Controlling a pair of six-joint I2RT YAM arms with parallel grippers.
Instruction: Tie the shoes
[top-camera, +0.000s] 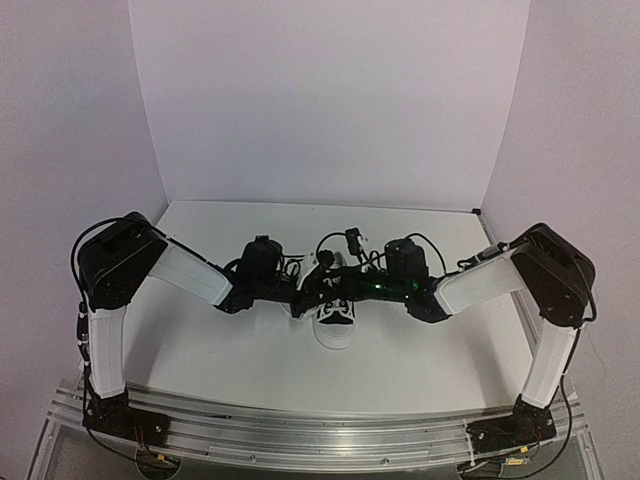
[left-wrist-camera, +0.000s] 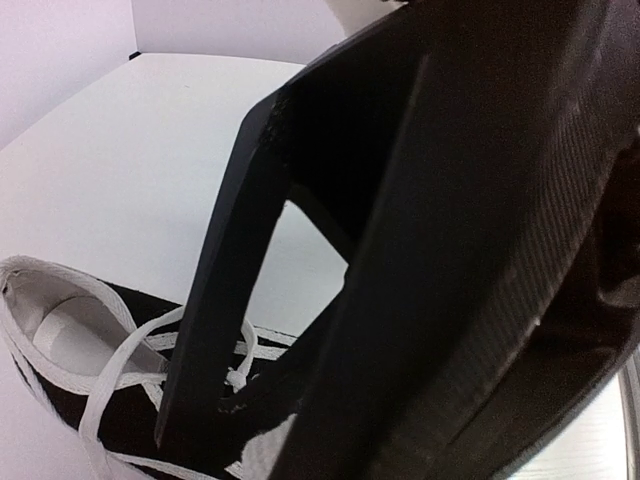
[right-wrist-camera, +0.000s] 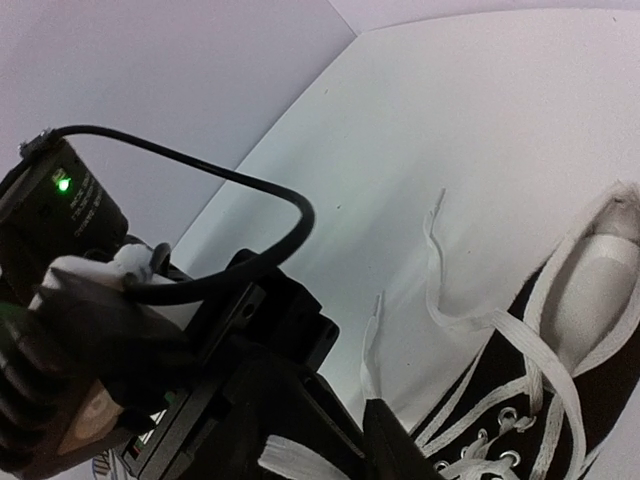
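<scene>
Sneaker (top-camera: 335, 325) tying takes place inside a plain booth of pale walls (top-camera: 320, 100), on a smooth white table (top-camera: 230, 350). That surface looks slick, so the sneaker may slide if it is tugged sideways. Both arms reach inward and meet over the middle of the table, where the sneaker sits upright with its white toe toward the arm bases.

The left gripper (top-camera: 303, 296) is closed tight just over the lacing. A lace runs right by its fingertips, but I cannot tell whether it is pinched. The right gripper (top-camera: 362, 290) is at the sneaker's other side. Its jaws stand partly open, but I cannot make out whether they have hold of anything.

The laces (right-wrist-camera: 470, 322) are untied, with two loose ends lying on the table beside the sneaker. To do this step well, I would have each gripper take one end firmly, then pull gently and evenly so the sneaker stays put.
</scene>
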